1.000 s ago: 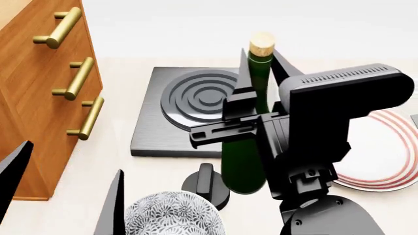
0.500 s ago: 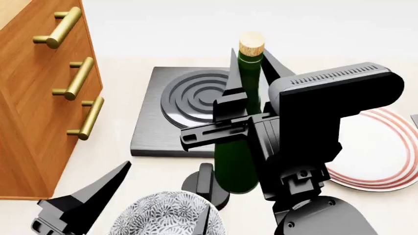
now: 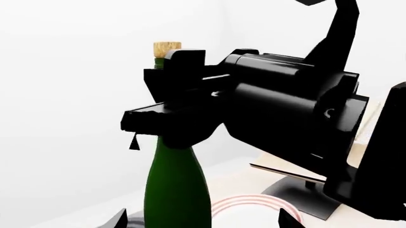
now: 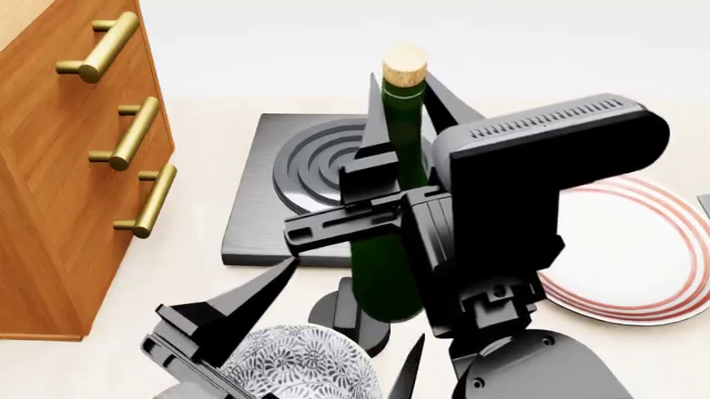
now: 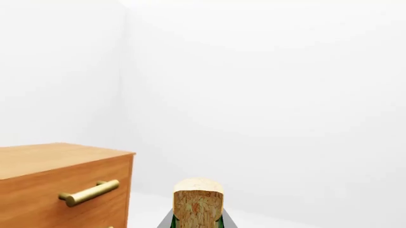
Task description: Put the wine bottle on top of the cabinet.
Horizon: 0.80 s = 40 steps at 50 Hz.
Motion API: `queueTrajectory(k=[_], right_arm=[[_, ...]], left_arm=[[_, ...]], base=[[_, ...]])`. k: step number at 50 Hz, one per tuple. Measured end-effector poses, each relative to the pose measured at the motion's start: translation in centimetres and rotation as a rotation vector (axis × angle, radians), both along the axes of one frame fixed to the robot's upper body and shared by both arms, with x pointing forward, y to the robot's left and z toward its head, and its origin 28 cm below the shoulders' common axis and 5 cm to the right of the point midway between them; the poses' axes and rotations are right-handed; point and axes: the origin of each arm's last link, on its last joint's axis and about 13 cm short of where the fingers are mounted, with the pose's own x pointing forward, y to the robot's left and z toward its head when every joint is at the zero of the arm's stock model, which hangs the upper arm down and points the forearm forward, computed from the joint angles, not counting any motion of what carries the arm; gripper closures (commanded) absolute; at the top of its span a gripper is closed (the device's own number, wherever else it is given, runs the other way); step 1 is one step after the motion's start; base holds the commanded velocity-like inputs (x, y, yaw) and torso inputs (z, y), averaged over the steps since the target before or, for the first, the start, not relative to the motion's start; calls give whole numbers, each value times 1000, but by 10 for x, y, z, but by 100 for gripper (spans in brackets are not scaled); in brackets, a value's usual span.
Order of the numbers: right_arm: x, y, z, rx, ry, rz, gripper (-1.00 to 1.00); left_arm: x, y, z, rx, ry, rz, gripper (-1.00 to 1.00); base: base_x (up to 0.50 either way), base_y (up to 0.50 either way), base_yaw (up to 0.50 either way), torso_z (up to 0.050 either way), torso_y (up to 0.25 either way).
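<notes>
The wine bottle [image 4: 383, 270] is dark green with a tan cork [image 4: 404, 65]. It stands upright in front of the black hob plate. My right gripper [image 4: 406, 125] is shut on its neck just below the cork. In the right wrist view the cork [image 5: 198, 203] sits between the fingertips, with the cabinet [image 5: 51, 187] to one side. The cabinet [image 4: 56, 166] is orange-brown with brass handles, at the head view's left. My left gripper [image 4: 322, 349] is open and empty, over the patterned bowl [image 4: 291, 364]. The left wrist view shows the bottle [image 3: 178, 190] in the right gripper [image 3: 170, 97].
A black hob plate [image 4: 261, 220] with ring burner lies behind the bottle. Its round knob [image 4: 346, 320] is by the bottle's base. A white plate with red rings [image 4: 638, 258] lies at the right. The cabinet's top edge just shows at the head view's top-left corner.
The right gripper has carried the bottle to the left and a little up. The left gripper has come in from the lower left to over the bowl.
</notes>
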Motion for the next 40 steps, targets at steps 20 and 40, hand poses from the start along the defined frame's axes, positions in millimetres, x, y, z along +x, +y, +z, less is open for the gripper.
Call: queueTrajectory(k=[20, 40], right_arm=[[-5, 2, 5, 1, -17, 13, 100], [-8, 2, 7, 7, -27, 22, 100]], left_arm=[[15, -8, 1, 10, 3, -7, -100], [31, -14, -4, 29, 25, 3, -100]], base=[[0, 0, 0, 0, 1], [0, 0, 0, 0, 1]])
